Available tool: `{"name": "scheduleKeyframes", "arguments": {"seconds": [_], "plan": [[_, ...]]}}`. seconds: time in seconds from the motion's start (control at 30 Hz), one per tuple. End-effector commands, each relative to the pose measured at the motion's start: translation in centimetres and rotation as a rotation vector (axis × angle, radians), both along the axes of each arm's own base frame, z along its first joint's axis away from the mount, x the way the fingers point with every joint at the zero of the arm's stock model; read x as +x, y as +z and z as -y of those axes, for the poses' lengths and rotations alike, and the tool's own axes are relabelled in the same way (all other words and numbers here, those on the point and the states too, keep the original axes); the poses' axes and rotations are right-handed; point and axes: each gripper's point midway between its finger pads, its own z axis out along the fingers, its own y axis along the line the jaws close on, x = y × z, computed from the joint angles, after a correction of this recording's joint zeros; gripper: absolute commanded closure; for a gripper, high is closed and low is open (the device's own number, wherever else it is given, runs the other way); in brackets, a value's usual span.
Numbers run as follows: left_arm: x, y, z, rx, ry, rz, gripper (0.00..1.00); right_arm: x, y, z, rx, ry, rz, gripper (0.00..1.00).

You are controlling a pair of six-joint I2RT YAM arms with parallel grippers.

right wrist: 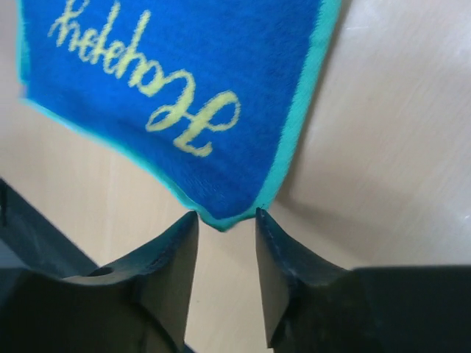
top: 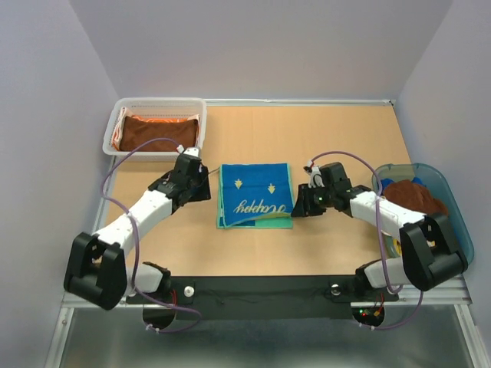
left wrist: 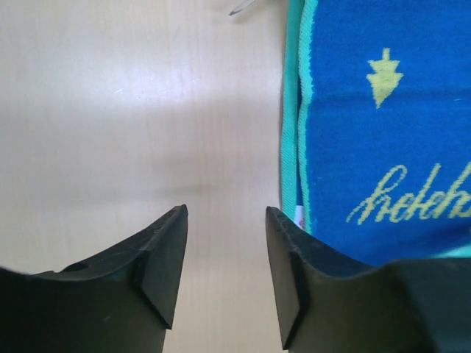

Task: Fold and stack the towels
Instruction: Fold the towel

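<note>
The wooden table (top: 253, 253) carried everything. At its middle lay the blue towel (top: 255, 195), folded flat, with a turquoise border. The white mesh basket (top: 157, 101) stood at the far left corner with a dark brown towel (top: 157, 132) in it, and an orange towel (top: 119, 132) showed at its left side. The translucent tub (top: 453, 199) at the right edge held another brown towel (top: 414, 195) with some blue cloth behind it.

The left gripper (top: 201, 188) hovered just beside the blue towel's (left wrist: 383, 132) left edge. Its fingers (left wrist: 165, 257) stood well apart over bare wood and held nothing. The right gripper (top: 301, 203) sat at the towel's near right corner. In the right wrist view that corner of the blue towel (right wrist: 184, 88) poked into the gap between the parted fingers (right wrist: 173, 257), which had just let go of it.

A yellow cursive word ran across the towel, and it read "Happy". Above it were two small yellow tree shapes (top: 239, 183).
</note>
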Motion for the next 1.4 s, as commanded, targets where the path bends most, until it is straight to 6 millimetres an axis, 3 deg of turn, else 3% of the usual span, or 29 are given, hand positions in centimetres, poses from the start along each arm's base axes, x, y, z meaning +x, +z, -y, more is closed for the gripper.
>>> {"name": "scheduleKeyframes", "arguments": {"seconds": [0.0,0.1,0.23,0.43,0.53,0.63,0.8,1.37], "plan": [[-1.1,2.4,-0.1,-0.078,0.043,0.069,0.39,-1.8,2.7,-1.5,0.075,0.11,0.033,0.53],[-1.9,2.7,0.5,-0.142,0.047,0.071,0.33,-2.0,3.7,-2.0,0.078,0.134,0.055,0.46],[-2.5,2.0,1.4,-0.203,0.064,0.054,0.33,-1.0,4.8,-2.3,0.045,0.122,0.11,0.45],[-4.5,0.2,4.3,-0.272,0.045,-0.014,0.41,2.1,3.9,0.5,-0.118,-0.094,0.152,0.46],[-5.8,-0.9,5.4,-0.274,0.052,-0.043,0.45,2.4,2.9,1.8,-0.165,-0.195,0.13,0.47],[-6.5,-2.3,5.8,-0.265,0.058,-0.08,0.51,1.7,1.7,1.8,-0.157,-0.231,0.071,0.47],[-6.2,-3.3,6.0,-0.238,0.075,-0.091,0.56,1.2,0.3,1.2,-0.107,-0.279,0.005,0.49],[-7.5,-5.1,6.8,-0.21,0.074,-0.17,0.56,-1.0,-2.3,0.0,-0.003,-0.352,-0.15,0.5]]}}
